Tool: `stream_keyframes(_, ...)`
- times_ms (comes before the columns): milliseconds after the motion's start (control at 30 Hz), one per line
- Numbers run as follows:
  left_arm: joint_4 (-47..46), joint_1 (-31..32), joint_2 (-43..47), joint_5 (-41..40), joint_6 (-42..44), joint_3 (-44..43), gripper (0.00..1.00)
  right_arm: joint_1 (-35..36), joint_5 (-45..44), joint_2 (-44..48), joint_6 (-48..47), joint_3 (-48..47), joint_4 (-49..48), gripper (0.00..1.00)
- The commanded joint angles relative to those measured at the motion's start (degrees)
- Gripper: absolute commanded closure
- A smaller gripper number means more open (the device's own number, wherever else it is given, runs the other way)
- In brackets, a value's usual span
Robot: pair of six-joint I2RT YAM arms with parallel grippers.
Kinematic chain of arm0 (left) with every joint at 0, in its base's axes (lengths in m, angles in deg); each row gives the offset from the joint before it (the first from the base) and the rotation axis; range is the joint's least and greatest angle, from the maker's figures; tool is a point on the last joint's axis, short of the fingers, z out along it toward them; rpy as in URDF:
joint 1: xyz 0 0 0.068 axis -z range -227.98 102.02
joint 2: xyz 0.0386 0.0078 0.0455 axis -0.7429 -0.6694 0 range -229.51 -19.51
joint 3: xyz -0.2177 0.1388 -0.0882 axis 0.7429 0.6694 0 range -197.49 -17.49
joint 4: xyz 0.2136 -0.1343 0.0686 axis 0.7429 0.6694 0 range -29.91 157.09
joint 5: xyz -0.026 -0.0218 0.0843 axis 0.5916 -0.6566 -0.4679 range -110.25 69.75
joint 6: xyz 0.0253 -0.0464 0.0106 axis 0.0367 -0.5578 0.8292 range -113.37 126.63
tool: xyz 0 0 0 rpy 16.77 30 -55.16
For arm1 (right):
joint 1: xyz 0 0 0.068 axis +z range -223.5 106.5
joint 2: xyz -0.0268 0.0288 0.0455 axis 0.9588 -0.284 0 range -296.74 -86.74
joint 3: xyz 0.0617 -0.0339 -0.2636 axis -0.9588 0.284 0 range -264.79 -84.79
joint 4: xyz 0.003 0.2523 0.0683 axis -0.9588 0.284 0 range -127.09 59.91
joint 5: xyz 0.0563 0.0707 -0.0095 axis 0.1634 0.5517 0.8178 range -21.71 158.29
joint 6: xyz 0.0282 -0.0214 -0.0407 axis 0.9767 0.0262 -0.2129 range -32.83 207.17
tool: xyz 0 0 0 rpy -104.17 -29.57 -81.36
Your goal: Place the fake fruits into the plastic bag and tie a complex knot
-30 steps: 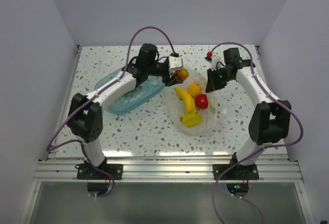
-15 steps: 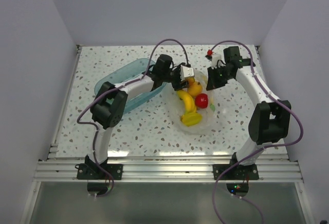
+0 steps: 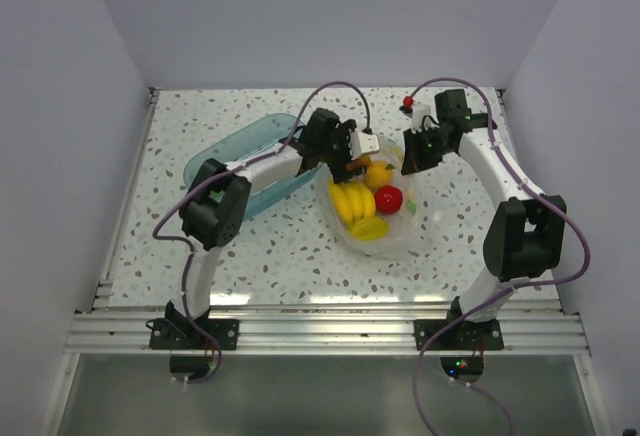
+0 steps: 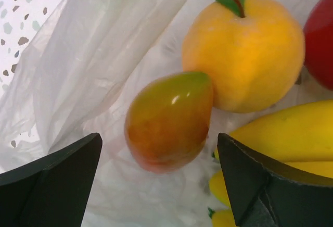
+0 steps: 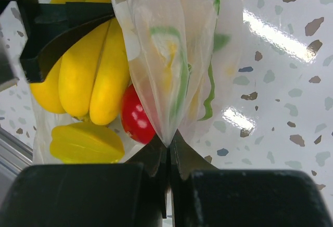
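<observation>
My left claw (image 4: 158,149) hangs spread around the orange-red fruit (image 4: 169,117), not touching it, inside the bag (image 4: 88,71) — my right claw (image 5: 169,143) pinches the bag's edge.

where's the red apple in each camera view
top external: red apple, centre, just right of the banana bunch.
left wrist: red apple cut off at the right edge, above the banana bunch.
right wrist: red apple lower centre, just right of the banana bunch's lower end.
shared landmark: the banana bunch.
</observation>
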Motion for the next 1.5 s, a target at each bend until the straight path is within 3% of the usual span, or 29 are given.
stream_keyframes(0, 2.51, -0.13, 10.84, 6.16, -4.37, -0.42, 0.00, 0.09, 0.44, 1.39, -0.33, -0.08, -1.80, 1.00)
stream_keyframes(100, 6.73, -0.04, 15.68, 10.57, -8.59, -3.30, 0.00, 0.18, 1.14, 1.03, 0.28, 0.18, -2.06, 1.00)
stream_keyframes(267, 14.79, -0.83, 24.12, 7.34, -8.70, -4.02, 0.00, 0.18, 1.50, 1.47, 0.98, 0.27, -2.24, 1.00)
stream_keyframes(400, 25.27, -6.35, 30.45, 5.57, -5.36, -1.39, 0.00, 0.09, 2.20, 1.74, 0.72, 0.27, -1.62, 1.00)
stream_keyframes(500, 30.90, -15.83, 33.70, 3.92, -0.62, 2.29, 0.00, 0.09, 2.29, 2.09, 0.63, 0.79, -1.80, 1.00)
stream_keyframes(633, 36.00, -23.06, 35.21, -0.75, 10.87, 7.04, 0.00, 0.18, 2.46, 1.65, 0.37, 0.97, -1.71, 1.00)
stream_keyframes(700, 39.76, -29.00, 33.21, -2.15, 17.71, 10.20, 0.00, 0.18, 2.73, 1.39, 0.54, 0.54, -1.45, 1.00)
stream_keyframes(867, 41.46, -31.77, 27.14, -5.32, 22.67, 10.31, 0.00, 0.18, 2.99, 1.30, 0.90, 1.06, -1.53, 1.00)
stream_keyframes(1467, 32.67, -32.39, 10.69, -11.12, 27.34, 9.77, 0.01, 0.27, 2.02, 0.24, -0.25, 0.27, 0.14, 1.00)
